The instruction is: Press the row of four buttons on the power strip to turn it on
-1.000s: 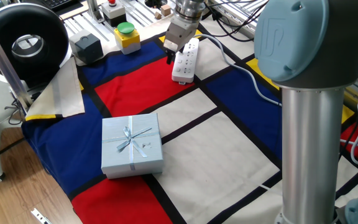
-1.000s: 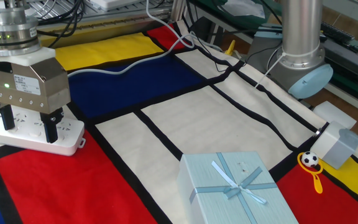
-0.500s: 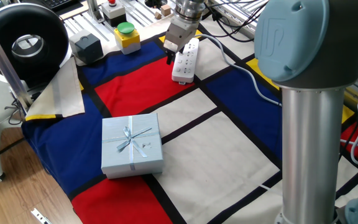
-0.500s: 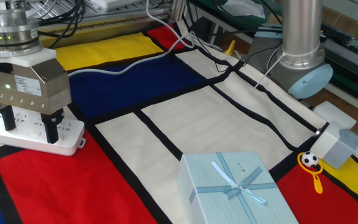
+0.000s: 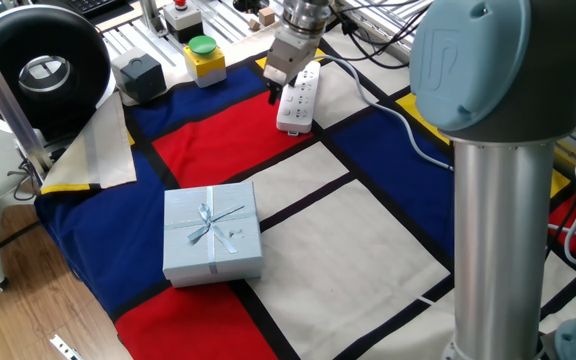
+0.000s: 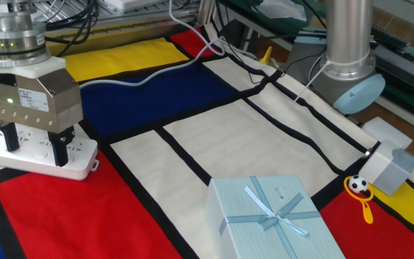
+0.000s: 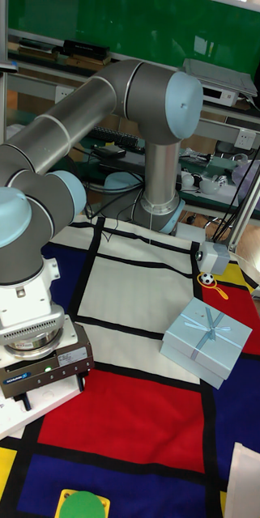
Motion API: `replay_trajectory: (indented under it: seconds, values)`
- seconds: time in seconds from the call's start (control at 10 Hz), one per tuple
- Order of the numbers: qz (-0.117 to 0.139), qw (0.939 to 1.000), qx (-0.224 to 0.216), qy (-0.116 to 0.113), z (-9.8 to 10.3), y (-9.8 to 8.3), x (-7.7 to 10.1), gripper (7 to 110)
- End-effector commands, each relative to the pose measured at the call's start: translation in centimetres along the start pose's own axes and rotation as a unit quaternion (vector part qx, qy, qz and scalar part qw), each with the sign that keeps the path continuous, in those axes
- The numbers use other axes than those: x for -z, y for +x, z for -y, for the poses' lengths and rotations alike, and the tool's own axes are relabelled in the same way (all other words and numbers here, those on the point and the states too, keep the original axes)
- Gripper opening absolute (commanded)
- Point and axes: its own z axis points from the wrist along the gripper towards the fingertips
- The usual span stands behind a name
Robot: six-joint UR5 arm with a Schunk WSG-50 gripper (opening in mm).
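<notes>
The white power strip (image 5: 298, 100) lies on the checked cloth at the far side, its white cable (image 6: 144, 76) trailing away over the blue patch. My gripper (image 6: 34, 144) stands upright over the strip (image 6: 80, 157). Its two black fingers (image 6: 60, 149) are open with a clear gap, and their tips sit at the strip's top face. In one fixed view the gripper (image 5: 273, 94) is at the strip's left long edge. The four buttons are too small and too covered to make out. The tall view shows the gripper body above the strip (image 7: 12, 407).
A pale blue gift box (image 5: 212, 232) sits on the near part of the cloth. A yellow box with a green round button (image 5: 204, 57), a black box (image 5: 138, 75) and a red button (image 5: 179, 10) stand behind. The arm's base (image 6: 347, 50) rises at the cloth's edge.
</notes>
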Motion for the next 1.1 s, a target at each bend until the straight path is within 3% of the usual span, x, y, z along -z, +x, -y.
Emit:
replay_trajectory:
  seconds: [0.0,0.2,0.4,0.6,1.0]
  values:
    - [0.006,1.0,-0.003,-0.003,0.0,-0.2,-0.1,88]
    - [0.006,1.0,-0.003,-0.003,-0.1,-0.2,0.0,88]
    - [-0.008,1.0,-0.002,-0.005,-0.1,0.6,2.1,88]
    - [-0.008,0.9998,-0.001,-0.017,-0.6,0.2,2.9,88]
    - [-0.01,0.9996,-0.016,-0.021,-3.2,-0.8,4.4,88]
